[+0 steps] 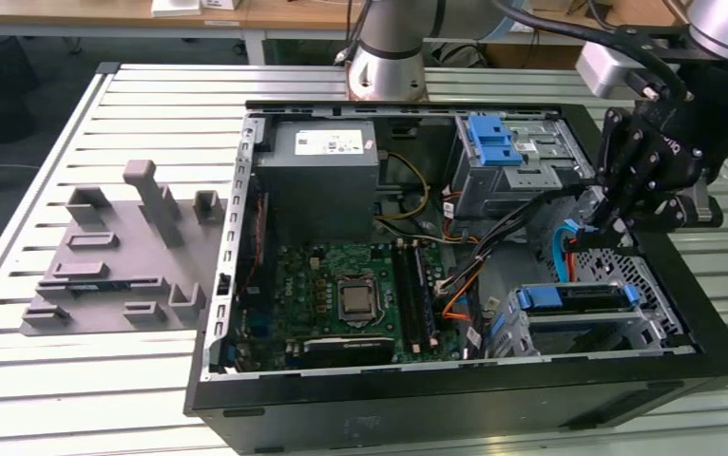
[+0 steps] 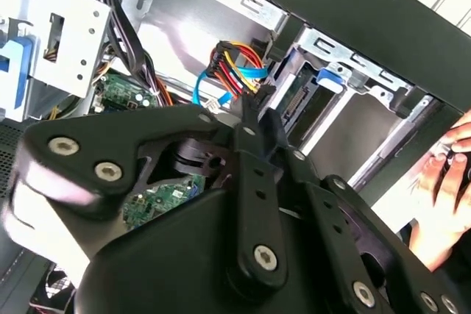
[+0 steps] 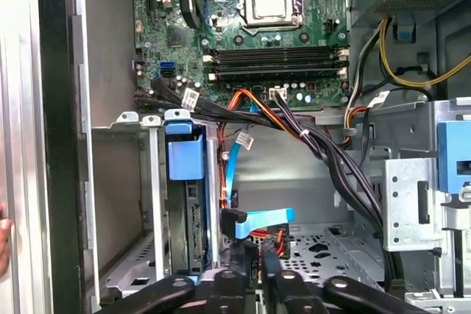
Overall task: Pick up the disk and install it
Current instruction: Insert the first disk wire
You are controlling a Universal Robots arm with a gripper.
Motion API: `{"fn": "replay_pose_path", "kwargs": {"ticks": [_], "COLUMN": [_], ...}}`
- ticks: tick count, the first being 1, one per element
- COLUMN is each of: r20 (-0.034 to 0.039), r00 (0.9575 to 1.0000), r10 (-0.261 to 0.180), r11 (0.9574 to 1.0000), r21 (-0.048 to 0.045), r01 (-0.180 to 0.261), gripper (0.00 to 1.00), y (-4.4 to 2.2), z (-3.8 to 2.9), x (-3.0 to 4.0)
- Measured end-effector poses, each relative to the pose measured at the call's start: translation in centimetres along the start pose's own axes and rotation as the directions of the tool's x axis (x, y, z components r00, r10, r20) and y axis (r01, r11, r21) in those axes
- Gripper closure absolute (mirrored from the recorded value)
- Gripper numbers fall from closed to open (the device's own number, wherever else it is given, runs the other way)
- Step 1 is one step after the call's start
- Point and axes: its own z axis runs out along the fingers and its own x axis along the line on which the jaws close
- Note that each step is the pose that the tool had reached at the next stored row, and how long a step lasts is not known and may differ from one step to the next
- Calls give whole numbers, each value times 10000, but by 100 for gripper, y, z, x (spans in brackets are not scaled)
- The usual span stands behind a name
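Fingers: the black linkage gripper [image 1: 607,231] hangs inside the open black desktop computer case [image 1: 466,408]; its two slim fingers [image 2: 254,119] are closed on a black cable connector, with a small gap between them, right at a bundle of coloured power wires and a flat light-blue data cable [image 3: 261,220].
Likely reason: judging by the pose, the closed tips are working at the cable plugs beside the drive bay, holding the black connector.
Disk: the flat silver-metal hard drive in its blue plastic carrier frame [image 1: 576,298] sits just beside the fingertips, already slotted into the perforated grey metal drive cage [image 1: 649,275], its blue handle [image 3: 185,154] facing outward.
Cage contents: the one drive, standing on edge in its slot; the neighbouring slot looks vacant.
Farther out in the case: a green motherboard [image 1: 352,294], a big grey power-supply box [image 1: 319,157], and a second blue-clipped bay [image 1: 497,142].
Outside the case: a grey plastic fixture [image 1: 117,266] rests on the slatted table [image 1: 34,380], well apart.
Edge of scene: a person's hand [image 2: 449,182] rests near the case wall.
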Motion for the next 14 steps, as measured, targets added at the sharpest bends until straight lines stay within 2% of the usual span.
{"fn": "replay_pose_path", "kwargs": {"ticks": [1, 3, 4, 7, 9, 14], "r20": [-1, -15, -49, -250, -355, -516], "r00": [10000, 10000, 10000, 9997, 9994, 9987], "r10": [0, 0, 0, 0, 0, 1], "r11": [10000, 10000, 10000, 10000, 10000, 10000], "r21": [1, 3, 7, 34, 49, 67], "r01": [0, 0, 1, 1, 2, 2], "gripper": [75, 75, 75, 75, 75, 75], "y": [0, 1, 1, 2, 2, 4], "z": [4, 10, 13, 22, 30, 52], "x": [-5, -15, -21, -33, -41, -60]}}
